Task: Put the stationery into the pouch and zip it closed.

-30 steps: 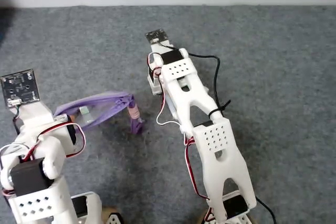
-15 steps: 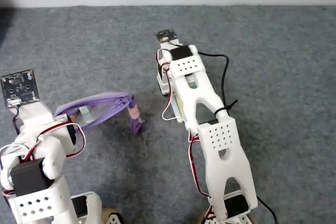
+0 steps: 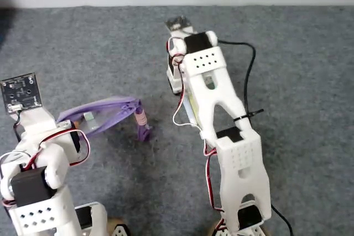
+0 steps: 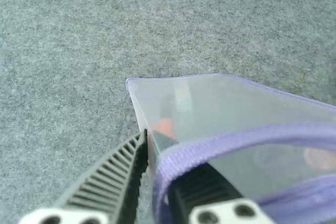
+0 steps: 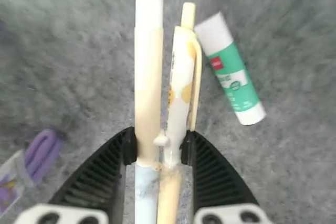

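The clear pouch (image 4: 231, 114) with purple zip trim hangs tilted off the carpet. My left gripper (image 4: 150, 141) is shut on its edge, one finger outside and one inside, and something orange (image 4: 164, 126) lies within. In the high view the pouch (image 3: 105, 110) stretches from the left arm toward the centre, with a pink item (image 3: 142, 118) and a purple pull (image 3: 144, 132) at its far end. My right gripper (image 5: 159, 137) is shut on two pens (image 5: 148, 61), one cream and one yellow-patterned, side by side. A green-and-white glue stick (image 5: 231, 77) lies on the carpet just beyond them.
Grey carpet (image 3: 298, 70) covers the table up to a pale wall at the back. The right arm (image 3: 213, 89) stretches over the centre, with slivers of the pens (image 3: 190, 108) showing under it. A purple piece of the pouch (image 5: 42, 150) shows in the right wrist view.
The right arm has risen, carrying the pens. The left arm and the pouch have not moved.
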Robot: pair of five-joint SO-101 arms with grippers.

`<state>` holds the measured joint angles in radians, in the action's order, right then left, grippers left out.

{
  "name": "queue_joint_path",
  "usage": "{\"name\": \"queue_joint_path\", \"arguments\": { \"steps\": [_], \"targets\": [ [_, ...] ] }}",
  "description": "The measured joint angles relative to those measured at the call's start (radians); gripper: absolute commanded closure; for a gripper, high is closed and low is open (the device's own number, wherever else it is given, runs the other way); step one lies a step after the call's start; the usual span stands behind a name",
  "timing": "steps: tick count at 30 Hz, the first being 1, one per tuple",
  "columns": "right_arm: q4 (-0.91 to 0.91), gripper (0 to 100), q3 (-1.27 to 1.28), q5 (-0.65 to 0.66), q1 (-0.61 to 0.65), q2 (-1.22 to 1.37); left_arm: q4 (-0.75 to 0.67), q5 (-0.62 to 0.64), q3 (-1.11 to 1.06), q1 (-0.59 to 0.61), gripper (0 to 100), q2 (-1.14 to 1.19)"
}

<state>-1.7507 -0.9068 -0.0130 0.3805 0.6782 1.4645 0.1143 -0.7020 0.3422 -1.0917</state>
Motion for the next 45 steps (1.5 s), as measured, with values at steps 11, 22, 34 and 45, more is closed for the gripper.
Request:
{"name": "queue_joint_path", "arguments": {
  "steps": [11,22,34,45],
  "targets": [
    [-0.002,99.1,0.410,0.060,0.069,-0.574,0.000,0.000,0.000,0.000,99,0.000],
    [0.003,99.1,0.821,0.061,0.158,-1.140,0.000,0.000,0.000,0.000,99,0.000],
    [0.293,99.1,1.125,0.020,0.316,-1.579,0.000,0.000,0.000,0.000,99,0.000],
    [0.927,99.1,1.571,-0.014,0.396,-1.875,0.000,0.000,0.000,0.000,99,0.000]
  ]
}}
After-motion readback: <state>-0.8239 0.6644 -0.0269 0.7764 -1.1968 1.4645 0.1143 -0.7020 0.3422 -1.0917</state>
